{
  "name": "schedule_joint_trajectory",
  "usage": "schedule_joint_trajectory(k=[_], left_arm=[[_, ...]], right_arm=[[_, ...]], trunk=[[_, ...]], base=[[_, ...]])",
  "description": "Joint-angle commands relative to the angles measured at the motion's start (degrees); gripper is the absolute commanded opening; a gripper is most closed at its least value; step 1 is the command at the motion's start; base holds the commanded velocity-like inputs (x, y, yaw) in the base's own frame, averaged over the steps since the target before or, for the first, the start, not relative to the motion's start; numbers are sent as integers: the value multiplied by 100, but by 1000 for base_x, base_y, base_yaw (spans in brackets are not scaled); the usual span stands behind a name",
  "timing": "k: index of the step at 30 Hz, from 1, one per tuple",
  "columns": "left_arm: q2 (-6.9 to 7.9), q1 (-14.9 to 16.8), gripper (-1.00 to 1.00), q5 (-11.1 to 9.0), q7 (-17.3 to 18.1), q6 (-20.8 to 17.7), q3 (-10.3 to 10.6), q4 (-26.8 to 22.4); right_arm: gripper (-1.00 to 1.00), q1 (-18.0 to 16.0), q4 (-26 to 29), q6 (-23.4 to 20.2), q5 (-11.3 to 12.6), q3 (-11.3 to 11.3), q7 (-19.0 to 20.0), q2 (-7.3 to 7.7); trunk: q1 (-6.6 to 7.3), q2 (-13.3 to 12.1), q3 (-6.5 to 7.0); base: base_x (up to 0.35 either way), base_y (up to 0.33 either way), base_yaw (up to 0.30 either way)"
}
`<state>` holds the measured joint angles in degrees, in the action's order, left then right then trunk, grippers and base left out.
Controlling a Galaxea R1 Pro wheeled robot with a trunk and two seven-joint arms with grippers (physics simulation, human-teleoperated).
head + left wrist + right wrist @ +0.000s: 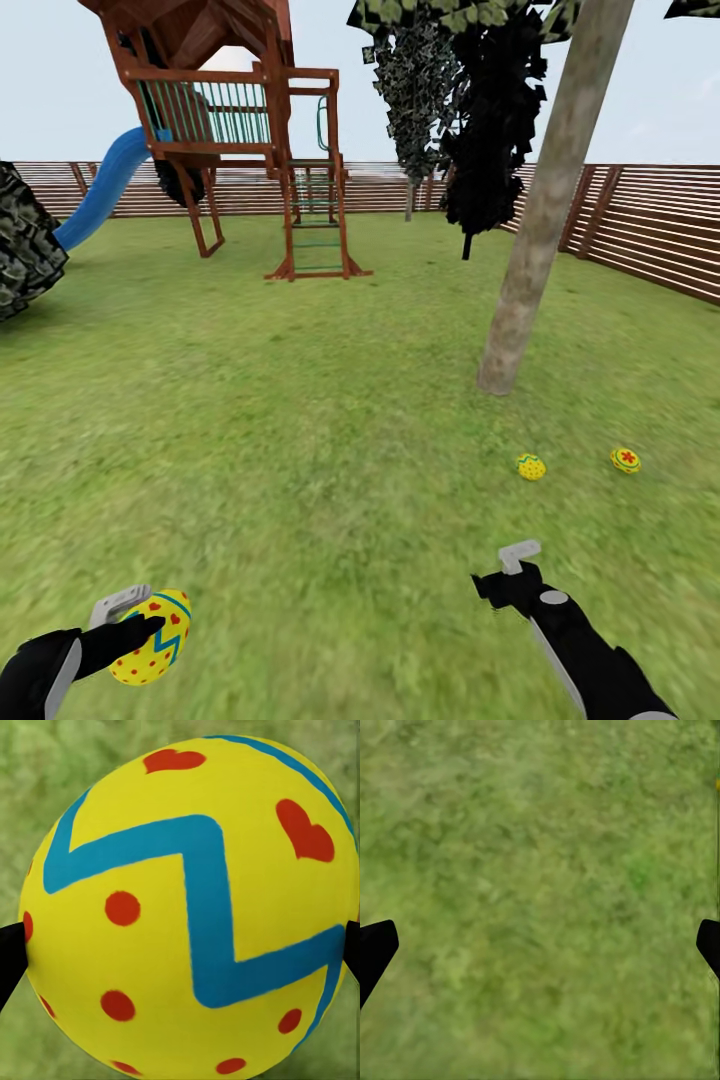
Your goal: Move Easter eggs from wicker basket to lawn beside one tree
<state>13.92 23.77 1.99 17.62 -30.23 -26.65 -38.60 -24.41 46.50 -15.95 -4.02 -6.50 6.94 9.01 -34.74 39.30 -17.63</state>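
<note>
The left gripper [140, 625] clamps the last Easter egg [153, 636], at about seven o'clock low in the head view; the right gripper [512, 572] hangs wide and empty over the lawn [330, 420]. Two eggs, one [531, 466] and another [625, 460], already lie near the slanted tree [530, 270], around four o'clock. The round egg could slip from the fingertips, or roll away from the trunk if released too high.

Both my arms reach forward, low over the lawn [300, 420]. My left gripper [140, 625] has its fingers [9, 952] closed against an egg [152, 636]. My right gripper [510, 570] holds nothing, fingers [373, 949] spread wide.
</note>
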Motion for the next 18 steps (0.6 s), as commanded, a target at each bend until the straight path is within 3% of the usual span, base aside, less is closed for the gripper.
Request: schedule_joint_trajectory(k=[1, 6, 8, 10, 15, 18], left_arm=[[-5, 5, -100, 21, 40, -35, -30, -7], [-74, 5, -100, -29, 49, -42, -9, -329], [-123, 5, -100, -27, 49, -42, -2, -449], [-134, 5, -100, -21, 54, -37, 1, -443], [-166, 5, -100, -18, 58, -56, -6, -428], [-272, 5, -100, -15, 58, -53, 1, -414]], right_arm=[[100, -3, 1, -34, -59, -14, 86, 73], [100, -3, -7, -34, 6, 127, 145, 546], [100, -3, -108, -6, 5, 400, 151, 588], [100, -3, -150, -9, 1, 538, 162, 605], [100, -3, -182, -38, 8, 578, 164, 642], [100, -3, -184, -47, -9, 577, 139, 620]], trunk=[[-5, 6, -8], [-5, 6, -8], [-5, 6, -8], [-5, 6, -8], [-5, 6, -8], [-5, 6, -8]], base=[[343, 0, 0], [343, 0, 0], [343, 0, 0], [343, 0, 0], [343, 0, 0], [343, 0, 0]])
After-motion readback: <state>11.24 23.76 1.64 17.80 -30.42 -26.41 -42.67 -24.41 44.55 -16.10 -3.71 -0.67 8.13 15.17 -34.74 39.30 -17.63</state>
